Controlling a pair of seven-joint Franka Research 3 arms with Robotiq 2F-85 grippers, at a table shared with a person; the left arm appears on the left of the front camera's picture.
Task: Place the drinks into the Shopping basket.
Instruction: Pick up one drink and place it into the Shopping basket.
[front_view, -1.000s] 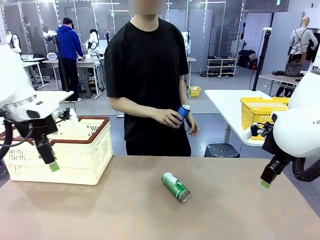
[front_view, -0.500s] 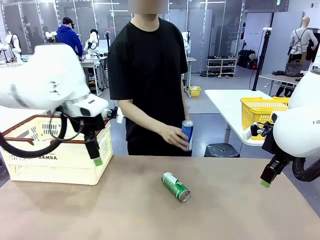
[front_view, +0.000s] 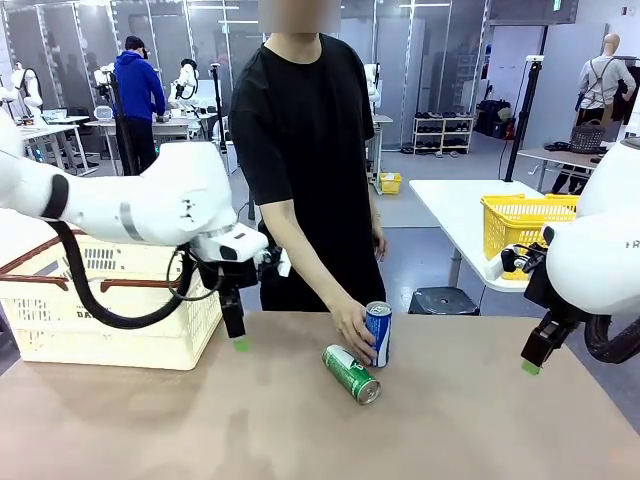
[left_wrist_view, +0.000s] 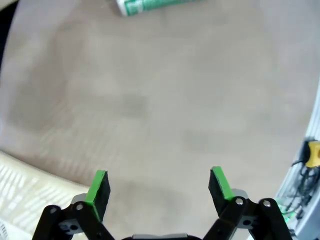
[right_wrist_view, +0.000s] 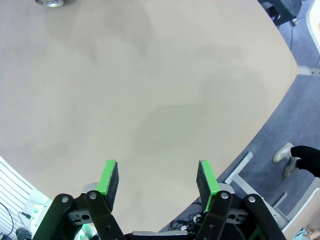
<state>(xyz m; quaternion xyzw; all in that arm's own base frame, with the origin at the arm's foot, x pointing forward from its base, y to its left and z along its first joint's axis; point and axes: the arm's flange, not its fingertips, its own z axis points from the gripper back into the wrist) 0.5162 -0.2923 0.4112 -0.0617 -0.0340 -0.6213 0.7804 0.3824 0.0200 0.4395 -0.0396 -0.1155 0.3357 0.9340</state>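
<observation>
The green can (front_view: 351, 373) is lying on its side mid-table (front_view: 200, 430), the blue can (front_view: 378, 334) is standing just behind it in the person's hand (front_view: 352, 328), and the cream basket (front_view: 110, 320) is sitting far left, while the left gripper (front_view: 238, 338) beside it and the right gripper (front_view: 533, 362) are hovering with jaws spread, empty.

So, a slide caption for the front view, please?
A person's hand holds a blue can upright beside the green can lying on the table.
</observation>
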